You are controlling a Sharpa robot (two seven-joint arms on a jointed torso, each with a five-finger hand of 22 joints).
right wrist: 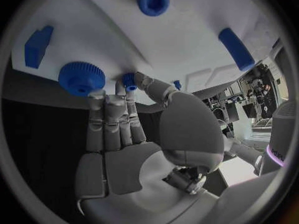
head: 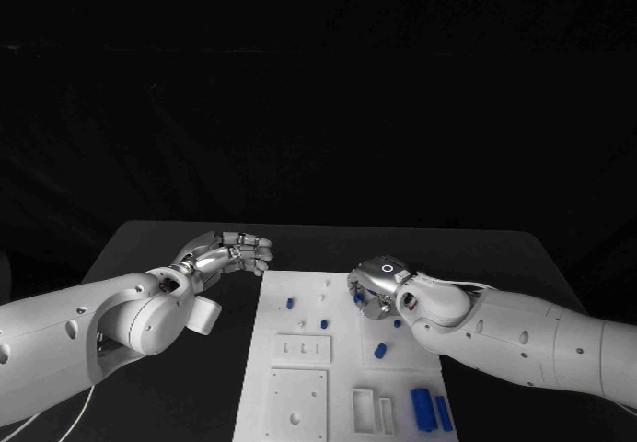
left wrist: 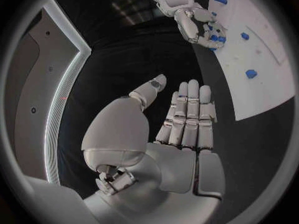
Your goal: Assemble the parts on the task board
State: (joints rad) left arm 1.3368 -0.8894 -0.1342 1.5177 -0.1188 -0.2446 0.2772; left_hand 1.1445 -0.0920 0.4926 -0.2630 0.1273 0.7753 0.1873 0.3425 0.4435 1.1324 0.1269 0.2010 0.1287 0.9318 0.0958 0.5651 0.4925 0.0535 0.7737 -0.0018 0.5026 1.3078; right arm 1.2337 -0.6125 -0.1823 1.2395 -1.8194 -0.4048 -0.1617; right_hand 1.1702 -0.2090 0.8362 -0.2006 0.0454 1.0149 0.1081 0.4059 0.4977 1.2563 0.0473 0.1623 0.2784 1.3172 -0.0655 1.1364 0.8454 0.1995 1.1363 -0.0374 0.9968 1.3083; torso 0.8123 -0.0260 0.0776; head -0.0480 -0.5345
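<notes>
Right wrist view: your right hand [right wrist: 134, 129] pinches a small blue gear [right wrist: 129, 80] above the board [right wrist: 187, 40]. Seat it upright, I'd say. Left hand [left wrist: 177, 119] is flat, holding nothing.

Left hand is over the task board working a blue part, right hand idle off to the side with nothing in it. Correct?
Sides are swapped. The head view shows the right hand over the task board; in the right wrist view its fingertips pinch a small blue part. The left hand is the idle one, off the board's edge over the black table, fingers straight with nothing in them, as the left wrist view confirms.
</notes>
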